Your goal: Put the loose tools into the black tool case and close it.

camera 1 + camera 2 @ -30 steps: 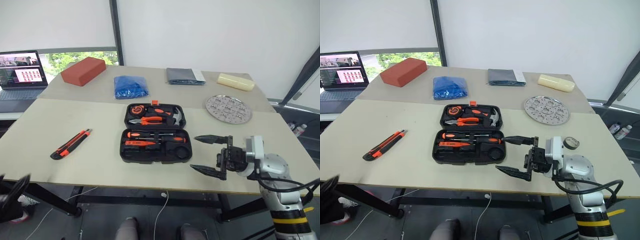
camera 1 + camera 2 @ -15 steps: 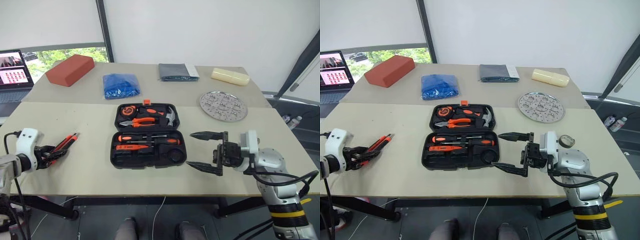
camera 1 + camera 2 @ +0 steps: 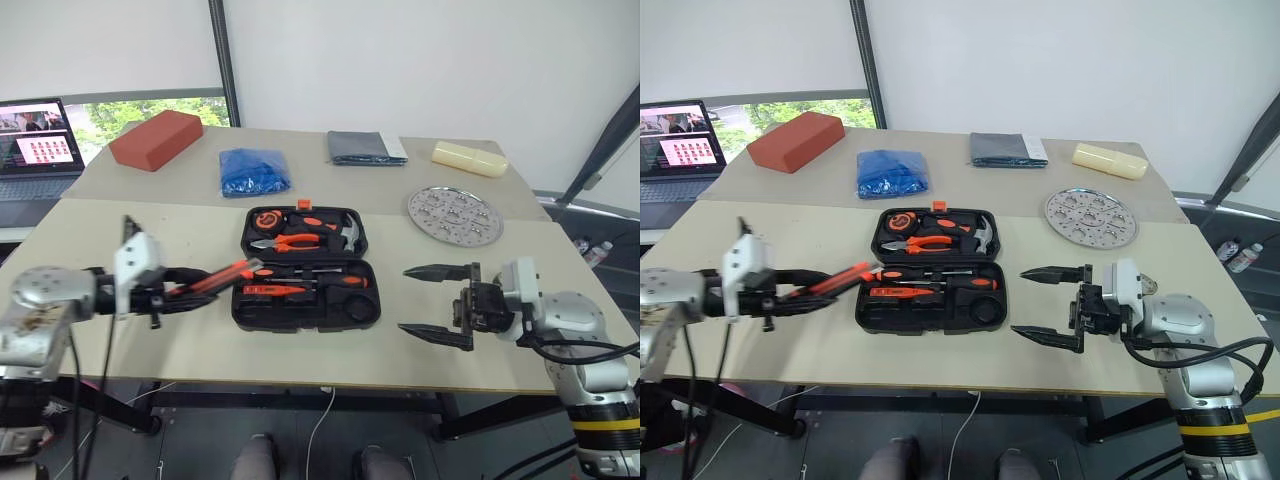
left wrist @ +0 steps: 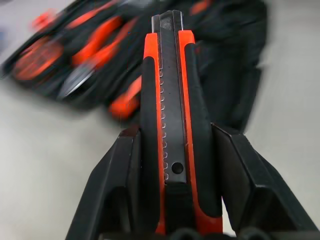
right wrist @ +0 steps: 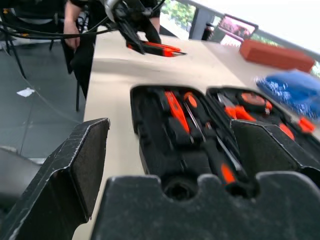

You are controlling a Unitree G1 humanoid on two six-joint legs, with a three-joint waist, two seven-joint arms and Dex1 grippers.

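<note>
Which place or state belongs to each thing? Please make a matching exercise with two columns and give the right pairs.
Things:
1. utility knife
2. black tool case
3. red block
4. right gripper

Places or states:
A. open, nothing between its fingers
B. lying open in the middle of the table
C. clamped in the left gripper
D. at the far left corner of the table, near the laptop

Pairs: 1-C, 2-B, 3-D, 4-A

Bare table L & R of open case; steel plate behind R side.
</note>
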